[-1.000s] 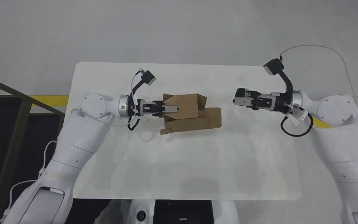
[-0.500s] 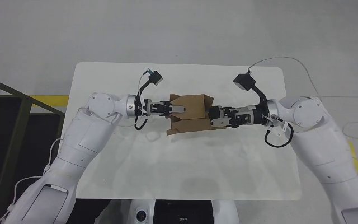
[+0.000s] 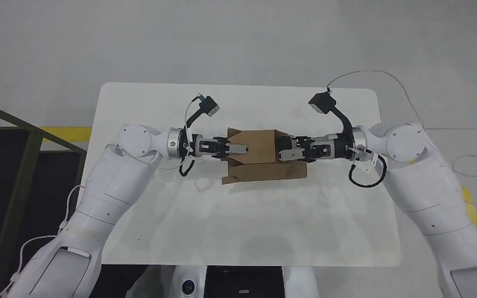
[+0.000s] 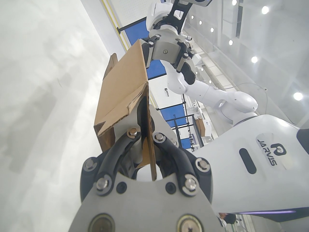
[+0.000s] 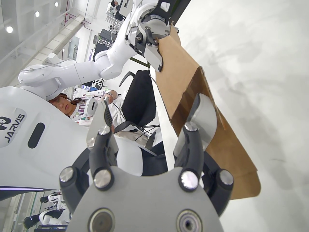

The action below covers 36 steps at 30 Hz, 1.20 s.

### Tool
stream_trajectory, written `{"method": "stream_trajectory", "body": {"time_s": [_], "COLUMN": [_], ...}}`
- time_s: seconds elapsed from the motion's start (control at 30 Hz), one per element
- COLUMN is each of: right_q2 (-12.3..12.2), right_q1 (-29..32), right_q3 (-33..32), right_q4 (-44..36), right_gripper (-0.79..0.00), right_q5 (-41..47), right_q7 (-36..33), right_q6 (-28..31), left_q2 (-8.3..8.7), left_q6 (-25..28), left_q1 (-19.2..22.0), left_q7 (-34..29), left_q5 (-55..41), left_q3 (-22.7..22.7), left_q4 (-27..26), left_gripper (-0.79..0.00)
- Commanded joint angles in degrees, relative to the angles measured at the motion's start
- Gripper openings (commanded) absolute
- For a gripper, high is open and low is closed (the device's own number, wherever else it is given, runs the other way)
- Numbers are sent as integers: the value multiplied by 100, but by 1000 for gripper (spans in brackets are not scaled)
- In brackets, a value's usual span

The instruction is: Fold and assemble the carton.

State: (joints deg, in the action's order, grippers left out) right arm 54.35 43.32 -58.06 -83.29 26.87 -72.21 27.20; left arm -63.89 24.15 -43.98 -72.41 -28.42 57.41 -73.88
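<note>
carton (image 3: 257,144) of matt brown cardboard; table (image 3: 261,223) smooth and white; left hand (image 4: 145,121) of brushed metal

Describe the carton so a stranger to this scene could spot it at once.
Start at the white table. Near its middle, the left gripper and right gripper face each other, with the carton between them. It is the only brown cardboard thing there, partly folded, flaps loose.

Carton (image 3: 259,141) between left gripper (image 3: 235,147), right gripper (image 3: 285,153)
</note>
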Motion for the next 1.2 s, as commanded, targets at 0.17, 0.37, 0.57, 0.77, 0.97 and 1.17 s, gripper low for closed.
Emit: {"method": "stream_trajectory", "body": {"time_s": [0.17,0.37,0.57,0.77,0.97,1.17], "right_q2": [99,174,254,317,361,387], "right_q1": [-50,-182,-257,-307,-331,-340], "right_q3": [184,299,444,537,587,580], "right_q4": [187,324,415,462,476,495], "right_gripper": [-292,-379,-416,-468,-616,-785], "right_q5": [248,339,346,305,262,231], "right_q7": [89,70,120,168,169,134], "right_q6": [142,160,139,78,18,-31], "left_q2": [-17,-32,-57,-73,-93,-106], "left_q6": [-26,-40,-46,-39,-30,-27], "left_q1": [5,4,5,7,25,43], "left_q7": [-4,-3,12,47,61,68], "left_q5": [-44,-46,-43,-28,-28,-20], "left_q3": [-21,-45,-104,-121,-148,-151], "left_q4": [-53,-71,-146,-135,-154,-146], "left_gripper": [-785,-785,-785,-785,-785,-785]}}
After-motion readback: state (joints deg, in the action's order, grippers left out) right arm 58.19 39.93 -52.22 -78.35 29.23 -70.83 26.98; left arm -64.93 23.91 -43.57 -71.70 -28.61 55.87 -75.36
